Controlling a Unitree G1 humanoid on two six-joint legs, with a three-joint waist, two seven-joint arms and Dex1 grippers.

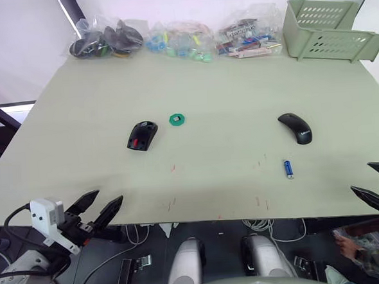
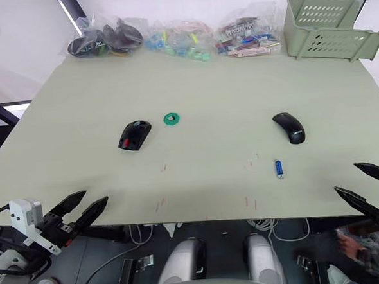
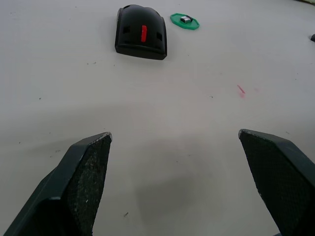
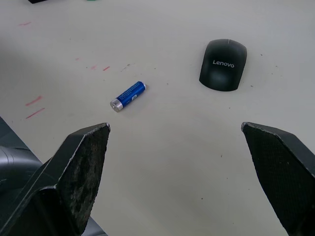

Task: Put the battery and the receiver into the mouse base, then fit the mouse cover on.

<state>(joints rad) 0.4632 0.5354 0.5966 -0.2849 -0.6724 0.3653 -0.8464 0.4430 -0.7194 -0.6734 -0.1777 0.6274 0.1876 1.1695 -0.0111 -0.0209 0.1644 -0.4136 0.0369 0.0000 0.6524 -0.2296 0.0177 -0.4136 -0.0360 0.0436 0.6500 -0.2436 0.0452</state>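
Table: a broad pale green tabletop (image 1: 212, 95), bare apart from faint red marks near the front edge.
Basket: a pale green slotted plastic basket (image 1: 327, 30) at the far right corner.
Bags: clear plastic bags of small parts (image 1: 183, 38) in a row along the far edge, left of the basket.
Left gripper: the black two-fingered left gripper (image 1: 97, 209) hangs at the near left edge, its jaws spread wide and holding nothing.
Right gripper: the black two-fingered right gripper (image 2: 366, 184) sits off the near right edge, jaws likewise wide and empty.
Mouse base: the black oval mouse base with a red part (image 1: 141, 135) lies left of centre, well ahead of the left gripper.
Mouse cover: the smooth glossy black curved mouse cover (image 1: 295, 128), with a brand name printed on it, lies right of centre, well apart from the base.
Green disc: a flat round green disc (image 1: 178, 120) rests just beside the base, on its far right.
Battery: the small blue cylindrical battery with silver ends (image 1: 288, 169) lies near the cover, on its near side, closest to the right gripper.
Receiver: the tiny dark squarish receiver (image 3: 185, 19) sits on top of the green disc.
Step in hand: none begun, by my reading; every part lies loose and the base is unfilled.
Next move: probably the right gripper reaches forward and down over the battery, closing across its narrow body.
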